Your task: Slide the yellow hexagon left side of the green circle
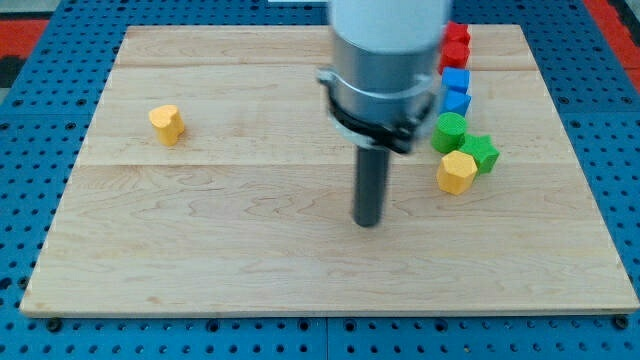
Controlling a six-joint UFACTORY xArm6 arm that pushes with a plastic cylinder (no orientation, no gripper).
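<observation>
The yellow hexagon lies on the wooden board at the view's right, just below the green circle and touching or nearly touching it. A green star-shaped block sits to the right of both. My tip rests on the board to the left of the yellow hexagon and a little lower, with a clear gap between them. The arm's grey and white body rises above it and hides part of the board's top middle.
Two blue blocks and two red blocks stand in a column above the green circle. A yellow heart-shaped block lies alone at the view's left. The board's right edge is close to the cluster.
</observation>
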